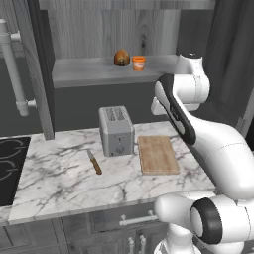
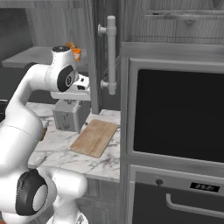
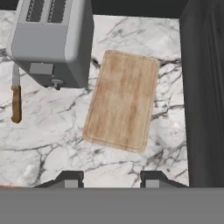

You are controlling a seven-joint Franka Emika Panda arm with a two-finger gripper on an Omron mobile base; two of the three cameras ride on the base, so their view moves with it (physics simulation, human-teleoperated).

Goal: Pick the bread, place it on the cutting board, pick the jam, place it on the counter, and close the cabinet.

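Nothing held: gripper (image 3: 111, 177) open and empty at frame bottom, over counter (image 3: 52, 131). Cutting board (image 3: 121, 99) bare, frame centre, toaster (image 3: 52, 39) upper left. Bread (image 1: 121, 58) and jam (image 1: 139, 63) top centre on shelf. Step one pending; next: reach for bread.

Counter (image 1: 59, 183): toaster (image 1: 116, 130), knife (image 1: 94, 161), cutting board (image 1: 158, 155).

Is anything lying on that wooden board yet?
No, the cutting board lies bare on the counter; the bread sits on the shelf.
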